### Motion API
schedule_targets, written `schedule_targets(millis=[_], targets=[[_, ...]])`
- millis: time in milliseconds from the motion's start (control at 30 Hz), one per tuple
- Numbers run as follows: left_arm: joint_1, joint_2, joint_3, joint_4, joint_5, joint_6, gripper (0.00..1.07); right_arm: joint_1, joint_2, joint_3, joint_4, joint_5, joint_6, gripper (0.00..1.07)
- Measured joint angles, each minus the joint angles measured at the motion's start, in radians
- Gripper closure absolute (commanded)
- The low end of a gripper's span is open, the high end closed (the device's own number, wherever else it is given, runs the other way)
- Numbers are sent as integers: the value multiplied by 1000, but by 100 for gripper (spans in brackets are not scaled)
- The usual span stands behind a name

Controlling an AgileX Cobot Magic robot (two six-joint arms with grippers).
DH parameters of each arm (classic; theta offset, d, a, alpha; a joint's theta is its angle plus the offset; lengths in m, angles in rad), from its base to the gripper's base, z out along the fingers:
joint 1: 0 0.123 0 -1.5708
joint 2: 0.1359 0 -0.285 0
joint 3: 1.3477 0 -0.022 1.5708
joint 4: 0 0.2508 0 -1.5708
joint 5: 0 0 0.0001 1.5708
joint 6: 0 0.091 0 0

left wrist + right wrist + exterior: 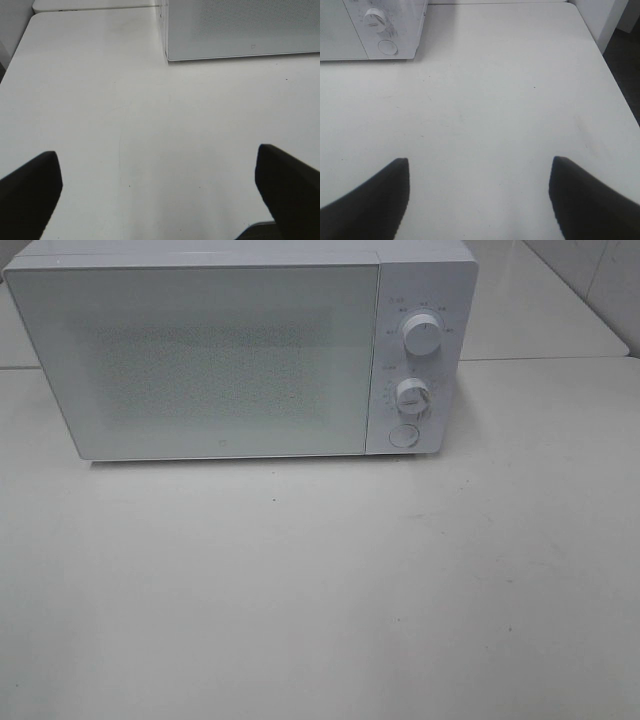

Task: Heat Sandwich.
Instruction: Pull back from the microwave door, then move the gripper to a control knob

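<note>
White all round. Microwave [200, 360]: boxy, rounded corners, smooth white casing, sitting at the far side of the table [320, 590], door shut. Door [195, 360] is a flat glossy panel, faintly greenish, with a fine dot-mesh rectangle across the middle. The control strip is on the right of the front, with two round white knobs stacked. Upper knob [421, 336] looks larger. Lower knob [412, 395] is smaller, with tick marks around it. A flat round button [403, 436] sits beneath both. Table is matte off-white and smooth, with a few dark specks and faint scuffs. A seam behind the microwave joins it to a second tabletop.

Sandwich: not in any of the three views. Can't tell where it is, which way it points or how its long axis lies. The door mesh is too opaque to see through.

Left gripper [157, 162]: matte black fingers [30, 195] with blunt wedge tips, spread wide, only bare tabletop between them, holding nothing. The microwave's door-side corner is ahead of it, well apart.

Right gripper [479, 167]: same black fingers [590, 200], also spread apart with nothing in the grip and bare table below. The knob end of the microwave is ahead of it, well apart.
</note>
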Motion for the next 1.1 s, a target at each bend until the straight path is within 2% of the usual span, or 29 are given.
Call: schedule_targets(millis=[1100], targets=[[0,-22,0,-2,-2,0,9,0,0,0,0,0,0,31]])
